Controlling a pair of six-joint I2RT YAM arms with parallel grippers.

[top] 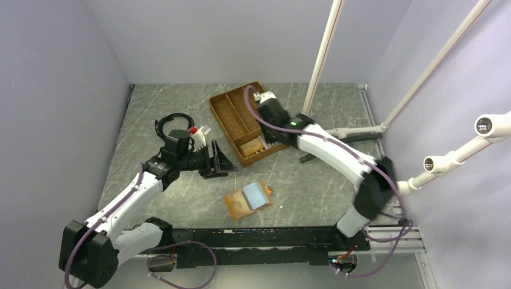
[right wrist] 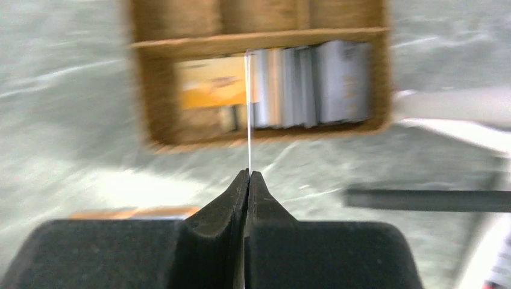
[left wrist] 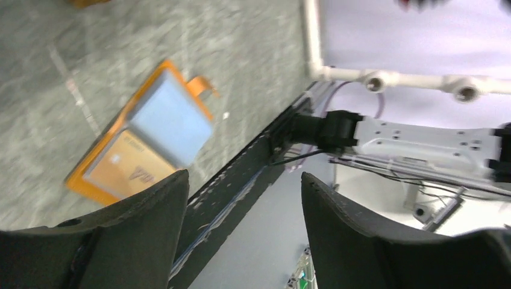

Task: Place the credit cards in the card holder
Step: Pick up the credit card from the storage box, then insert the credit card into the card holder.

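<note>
The card holder point(top: 248, 198) lies open on the table in front of the tray, orange with a pale blue lining point(left wrist: 172, 120); an orange card point(left wrist: 129, 170) shows in its other half. More credit cards, orange point(right wrist: 211, 90) and grey point(right wrist: 313, 84), lie in the tray's near compartment point(top: 253, 146). My right gripper point(right wrist: 248, 174) is shut on one card point(right wrist: 247, 108), seen edge-on as a thin white line, above that compartment. To the left of the holder, my left gripper point(left wrist: 241, 180) stands open with nothing in it.
The brown divided wicker tray point(top: 226, 111) sits at the back middle. A black bar point(top: 307, 158) lies right of it. White pipes point(top: 322, 54) rise at the right. A black rail point(top: 271, 236) runs along the table's near edge.
</note>
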